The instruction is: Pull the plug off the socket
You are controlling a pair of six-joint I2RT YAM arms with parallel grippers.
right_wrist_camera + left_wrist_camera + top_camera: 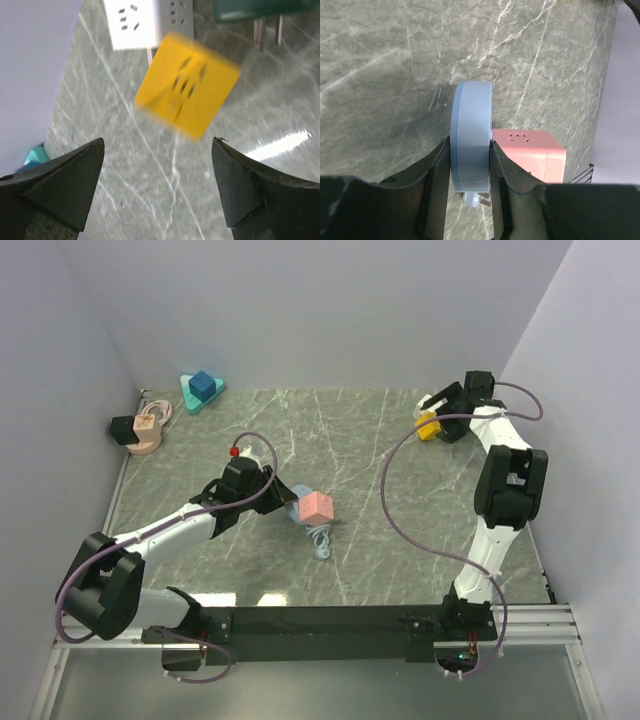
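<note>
Our left claw [469, 165] clamps the blue plug [470, 115] beside the pink socket [532, 152], mid-frame; nothing pins the socket, so we risk dragging it along. Our right claw [157, 150] gapes empty, upper right.

Yellow socket cube [186, 90]: motion-blurred, slots still discernible. Green plug [255, 10]: body cut by top edge, 2 prongs visible. Blue plug [471, 135]: lower end visible between left gripper's fingers.
</note>
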